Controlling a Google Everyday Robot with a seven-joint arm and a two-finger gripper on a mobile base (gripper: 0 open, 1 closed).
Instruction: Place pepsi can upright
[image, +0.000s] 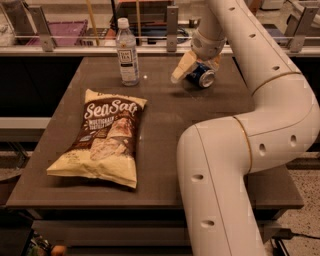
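The pepsi can (204, 78) is blue with a silver end. It lies tilted on its side at the far right of the dark table (165, 115). My gripper (193, 74) reaches down from the white arm (260, 75) and sits around the can. One cream finger (182, 67) shows on the can's left side, and the other is mostly hidden behind the can. The fingers are still wide open around the can, which rests at table level.
A clear plastic water bottle (128, 52) with a white label stands upright at the far left of the table. A SeaSalt chip bag (102, 137) lies flat on the near left. A railing (100, 42) runs behind the table. My arm covers the table's right side.
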